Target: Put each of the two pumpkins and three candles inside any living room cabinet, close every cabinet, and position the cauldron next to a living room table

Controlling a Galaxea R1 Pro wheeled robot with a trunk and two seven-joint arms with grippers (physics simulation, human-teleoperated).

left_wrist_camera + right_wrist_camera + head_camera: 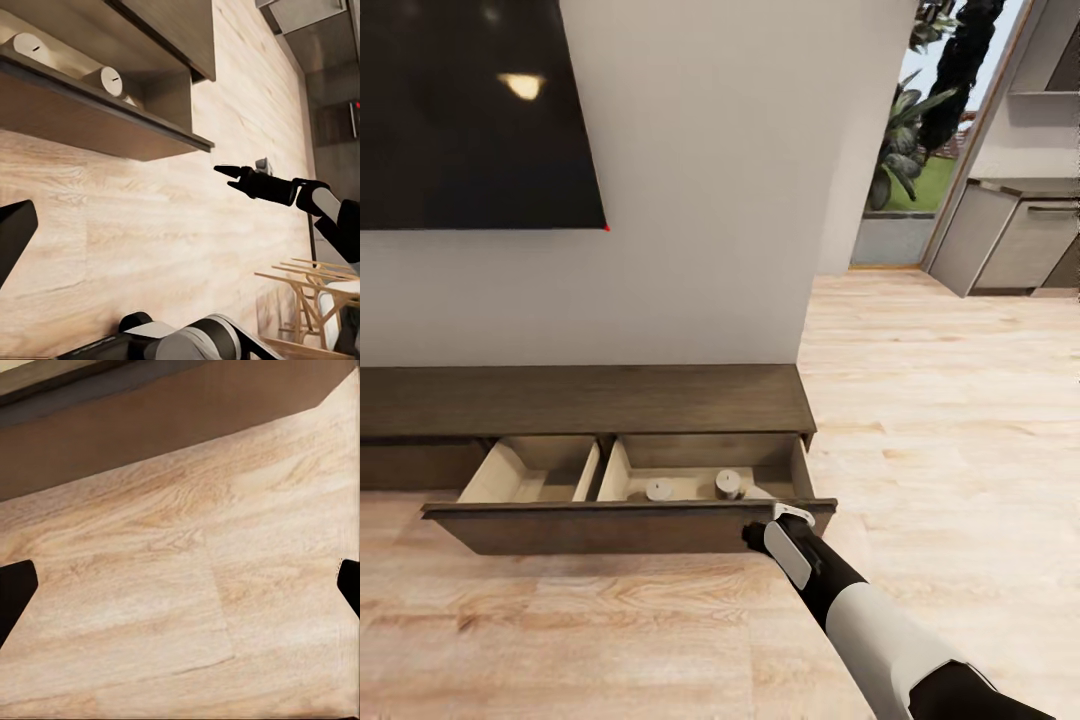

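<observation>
Right gripper [758,531], fingers apart and empty, sits by the open cabinet [630,528] drawer holding two candles [659,489]; I think pushing it shut comes next.

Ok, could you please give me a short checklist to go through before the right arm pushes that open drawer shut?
1. Drawer of the cabinet pulled out: ok, it is open.
2. Candles inside: ok for two, both in the right compartment; third cannot tell.
3. Pumpkins inside: cannot tell, the left compartment's visible part looks bare.
4. Right gripper at the drawer front: ok, near its right end.
5. Right gripper empty: ok, fingers apart over bare floor.
6. Left gripper: ok, empty and away from the drawer.
</observation>
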